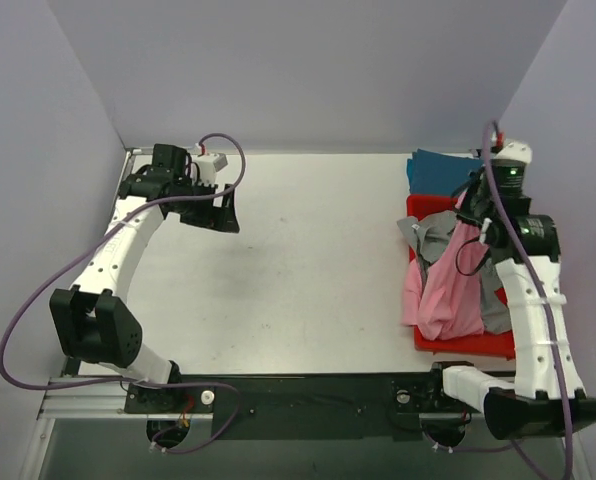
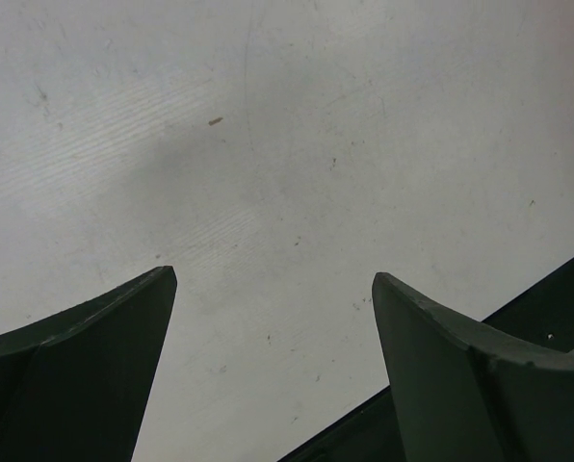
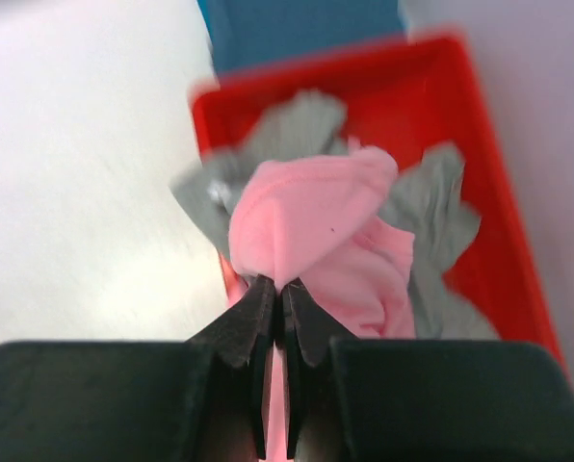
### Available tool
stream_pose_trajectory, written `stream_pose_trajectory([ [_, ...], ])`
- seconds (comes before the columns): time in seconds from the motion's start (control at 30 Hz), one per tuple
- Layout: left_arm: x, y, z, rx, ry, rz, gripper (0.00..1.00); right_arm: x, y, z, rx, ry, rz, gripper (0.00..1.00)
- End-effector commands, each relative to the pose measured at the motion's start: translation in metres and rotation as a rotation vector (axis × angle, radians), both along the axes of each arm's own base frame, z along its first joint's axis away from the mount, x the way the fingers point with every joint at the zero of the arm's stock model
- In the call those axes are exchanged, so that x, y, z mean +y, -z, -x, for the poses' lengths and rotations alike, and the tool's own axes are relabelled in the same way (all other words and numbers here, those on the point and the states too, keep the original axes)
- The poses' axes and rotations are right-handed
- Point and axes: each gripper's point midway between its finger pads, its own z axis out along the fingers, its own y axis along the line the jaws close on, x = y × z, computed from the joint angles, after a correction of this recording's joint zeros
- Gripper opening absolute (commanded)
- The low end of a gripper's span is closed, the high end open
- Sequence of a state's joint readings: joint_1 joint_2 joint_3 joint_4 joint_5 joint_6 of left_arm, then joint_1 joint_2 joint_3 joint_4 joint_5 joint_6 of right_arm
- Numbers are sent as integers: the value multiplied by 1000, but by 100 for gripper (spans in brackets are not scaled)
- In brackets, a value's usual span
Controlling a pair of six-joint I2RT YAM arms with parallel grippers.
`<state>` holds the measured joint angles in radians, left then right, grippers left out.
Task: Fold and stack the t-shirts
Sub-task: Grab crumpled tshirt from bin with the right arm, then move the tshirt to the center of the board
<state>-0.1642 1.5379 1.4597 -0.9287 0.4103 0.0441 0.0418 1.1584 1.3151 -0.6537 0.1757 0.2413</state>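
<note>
The pink t-shirt (image 1: 450,290) hangs from my right gripper (image 1: 475,226) above the red bin (image 1: 473,345) at the table's right edge. In the right wrist view the right gripper (image 3: 279,286) is shut on a fold of the pink t-shirt (image 3: 311,212). The grey t-shirt (image 1: 428,236) lies crumpled in the bin under it and shows in the right wrist view (image 3: 431,197). The teal-blue t-shirt (image 1: 443,169) lies flat behind the bin. My left gripper (image 1: 221,208) is open and empty over bare table at the far left (image 2: 273,279).
The white table (image 1: 308,260) lies between the arms. A dark rail (image 1: 308,392) runs along the near edge and shows in the left wrist view (image 2: 364,428). Grey walls close in on the left, back and right.
</note>
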Motion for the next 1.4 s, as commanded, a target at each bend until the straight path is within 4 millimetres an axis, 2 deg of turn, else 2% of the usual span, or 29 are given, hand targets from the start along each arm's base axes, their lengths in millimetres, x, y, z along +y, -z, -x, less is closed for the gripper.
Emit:
stream_pose_trajectory([
  [0.0, -6, -51, -33, -159, 3, 78, 94, 5, -170, 5, -472, -124, 82, 0],
  [0.03, -3, -60, -40, -185, -11, 88, 94, 16, -195, 5, -559, -184, 65, 0],
  [0.1, 1, -69, -52, -211, -33, 99, 94, 51, -278, 14, -816, -362, 4, 0],
  [0.13, 2, -80, -58, -240, -41, 107, 94, 76, -301, 11, -894, -479, -53, 0],
  [0.17, 6, -81, -63, -245, -50, 108, 94, 91, -343, 24, -1017, -562, -71, 0],
  [0.2, 7, -91, -68, -276, -51, 117, 94, 119, -358, 28, -1052, -704, -159, 0],
  [0.23, 11, -95, -71, -269, -89, 141, 94, 132, -394, 44, -1177, -786, -174, 0],
  [0.27, 13, -104, -73, -289, -97, 150, 94, 159, -402, 51, -1186, -917, -276, 0],
  [0.3, 21, -110, -78, -307, -124, 160, 94, 171, -432, 73, -1301, -1001, -292, 0],
  [0.33, 24, -116, -81, -326, -136, 167, 94, 195, -433, 77, -1291, -1109, -357, 0],
  [0.37, 35, -121, -84, -345, -160, 164, 94, 211, -451, 105, -1356, -1210, -381, 0],
  [0.4, 36, -125, -85, -359, -168, 165, 94, 223, -451, 101, -1352, -1247, -409, 0],
  [0.43, 55, -127, -89, -369, -212, 155, 94, 233, -462, 119, -1402, -1306, -438, 0],
  [0.47, 61, -130, -91, -381, -229, 150, 94, 240, -463, 115, -1407, -1319, -461, 0],
  [0.5, 69, -131, -92, -388, -247, 144, 94, 243, -471, 124, -1441, -1335, -506, 0],
  [0.63, 89, -137, -97, -420, -287, 105, 94, 254, -482, 109, -1461, -1323, -566, 0],
  [0.7, 92, -137, -98, -430, -289, 85, 94, 262, -473, 81, -1419, -1270, -583, 0],
  [0.77, 95, -136, -99, -431, -296, 77, 94, 267, -457, 47, -1358, -1182, -597, 0],
  [0.83, 97, -136, -103, -438, -304, 71, 94, 278, -426, 4, -1259, -1102, -597, 0],
  [0.9, 102, -138, -105, -448, -317, 58, 94, 286, -382, -44, -1122, -995, -581, 0],
  [0.97, 108, -135, -108, -454, -321, 26, 95, 293, -325, -89, -955, -887, -547, 0],
  [1.07, 115, -126, -109, -453, -317, -29, 94, 296, -218, -140, -697, -755, -496, 0],
  [1.1, 117, -119, -108, -442, -310, -48, 94, 299, -193, -151, -647, -743, -484, 0],
  [1.13, 117, -113, -107, -433, -303, -55, 94, 298, -148, -158, -538, -731, -461, 0],
  [1.23, 105, -86, -98, -370, -229, -58, 89, 297, -50, -178, -322, -718, -417, 0],
  [1.27, 99, -81, -95, -357, -200, -45, 88, 285, -19, -185, -235, -678, -396, 4],
  [1.3, 90, -70, -89, -333, -157, -49, 88, 277, 19, -194, -131, -635, -377, 21],
  [1.33, 80, -65, -84, -319, -118, -42, 88, 251, 35, -198, -27, -537, -342, 60],
  [1.37, 65, -54, -75, -296, -42, -59, 88, 242, 40, -209, 22, -488, -324, 66],
])
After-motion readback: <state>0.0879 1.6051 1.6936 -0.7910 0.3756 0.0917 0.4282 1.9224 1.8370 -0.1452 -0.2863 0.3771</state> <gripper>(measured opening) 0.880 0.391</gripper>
